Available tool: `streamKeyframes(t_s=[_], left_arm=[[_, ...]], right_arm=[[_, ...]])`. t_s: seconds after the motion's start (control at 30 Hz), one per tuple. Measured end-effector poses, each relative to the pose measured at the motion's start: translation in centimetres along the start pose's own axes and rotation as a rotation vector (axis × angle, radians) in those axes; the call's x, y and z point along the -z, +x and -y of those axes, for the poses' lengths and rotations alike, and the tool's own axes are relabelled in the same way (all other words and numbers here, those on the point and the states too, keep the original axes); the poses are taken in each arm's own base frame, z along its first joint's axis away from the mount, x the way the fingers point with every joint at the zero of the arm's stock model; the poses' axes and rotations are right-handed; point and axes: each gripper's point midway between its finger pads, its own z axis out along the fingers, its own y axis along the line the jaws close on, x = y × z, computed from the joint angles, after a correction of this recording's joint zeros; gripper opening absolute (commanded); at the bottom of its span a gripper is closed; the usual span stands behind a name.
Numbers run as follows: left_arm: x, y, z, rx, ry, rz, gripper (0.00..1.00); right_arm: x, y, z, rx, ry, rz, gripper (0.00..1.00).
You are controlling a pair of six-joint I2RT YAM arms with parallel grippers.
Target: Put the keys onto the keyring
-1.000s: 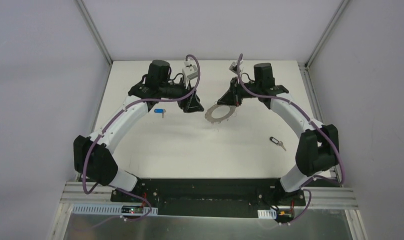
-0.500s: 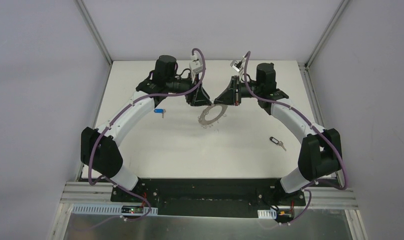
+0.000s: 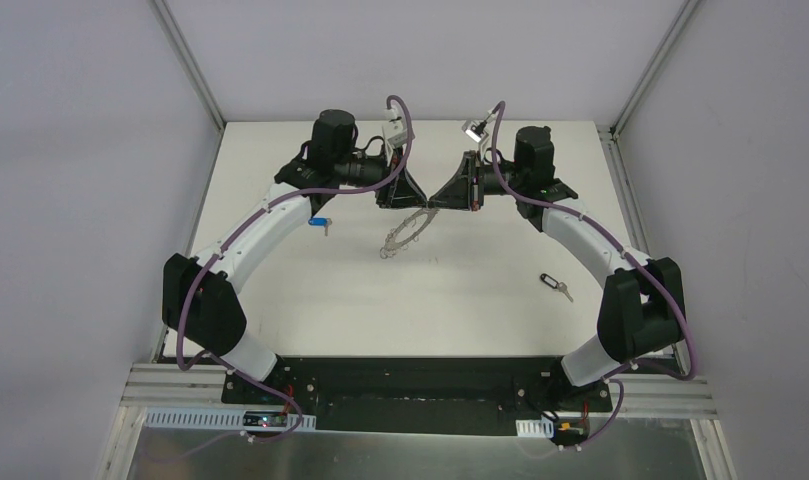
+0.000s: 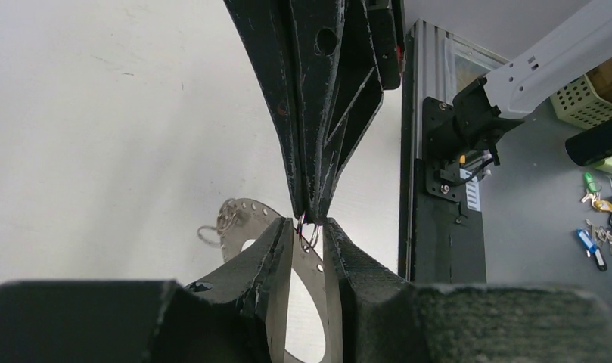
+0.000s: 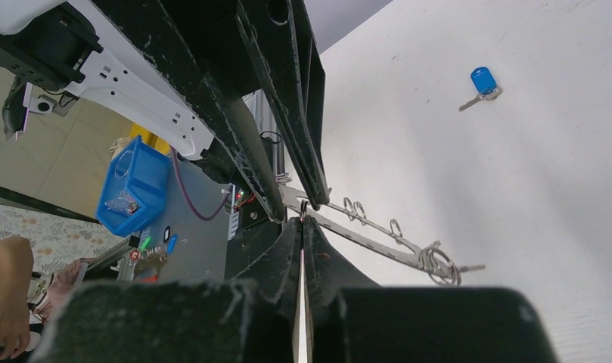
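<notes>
The keyring (image 3: 402,234), a flat grey ring with wire loops, hangs tilted above the table's middle back. My right gripper (image 3: 436,199) is shut on a wire loop at the ring's upper edge, and the right wrist view shows those jaws (image 5: 302,221) pressed together on it. My left gripper (image 3: 416,200) meets it tip to tip. Its fingers (image 4: 276,249) stand slightly apart in the left wrist view, with the ring's band (image 4: 246,215) and the pinched loop in the gap. The blue-headed key (image 3: 322,222) lies on the table left of the ring. The black-headed key (image 3: 553,285) lies at the right.
White walls and aluminium posts (image 3: 188,62) bound the white table at the back and sides. The arms' black base plate (image 3: 410,385) runs along the near edge. Off the table, a blue bin (image 5: 132,185) and spare keys (image 4: 596,243) are on a bench.
My left arm has swung right until its fingertips meet the right gripper's. The right gripper has carried the keyring left and up, and it hangs more steeply tilted.
</notes>
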Motion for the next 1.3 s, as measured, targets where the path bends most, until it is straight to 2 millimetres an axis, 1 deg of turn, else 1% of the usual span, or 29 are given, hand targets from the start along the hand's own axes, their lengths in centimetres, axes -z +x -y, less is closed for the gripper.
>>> streamKeyframes(t_s=[0.13,0.3,0.43,0.5,0.57,0.67,0.9,1.0,1.03,1.17,1.3], left_arm=[[0.0,0.0,0.0,-0.003,0.004,0.003,0.21],[-0.1,0.7,-0.1,0.010,0.005,-0.007,0.21],[-0.1,0.7,-0.1,0.007,0.006,-0.007,0.20],[-0.1,0.7,-0.1,0.007,0.006,-0.008,0.17],[-0.1,0.7,-0.1,0.006,0.008,-0.007,0.12],[-0.2,0.7,0.0,0.013,0.013,-0.007,0.00],[-0.3,1.1,-0.2,0.036,0.012,-0.015,0.00],[-0.3,1.4,-0.3,0.056,-0.002,-0.025,0.00],[-0.3,1.6,-0.3,0.067,-0.006,-0.035,0.00],[0.1,2.0,-0.4,0.104,-0.067,-0.086,0.00],[0.5,1.9,-0.3,0.099,-0.119,-0.134,0.00]], right_arm=[[0.0,0.0,0.0,-0.003,0.000,0.000,0.00],[0.0,-0.1,0.0,-0.004,-0.001,0.002,0.00],[0.0,-0.2,-0.1,0.002,-0.004,0.006,0.00],[0.0,-0.2,-0.1,0.003,-0.005,0.006,0.00],[0.0,-0.2,-0.1,0.005,-0.007,0.007,0.00],[0.0,-0.1,-0.2,0.001,-0.010,0.007,0.00],[0.0,0.3,0.0,-0.006,-0.012,0.005,0.00],[0.0,0.5,0.2,-0.002,-0.009,0.005,0.05],[0.0,0.7,0.3,0.000,-0.008,0.004,0.10],[0.0,1.2,0.6,0.019,0.000,-0.009,0.19],[-0.1,1.6,0.7,0.034,0.002,-0.019,0.27]])
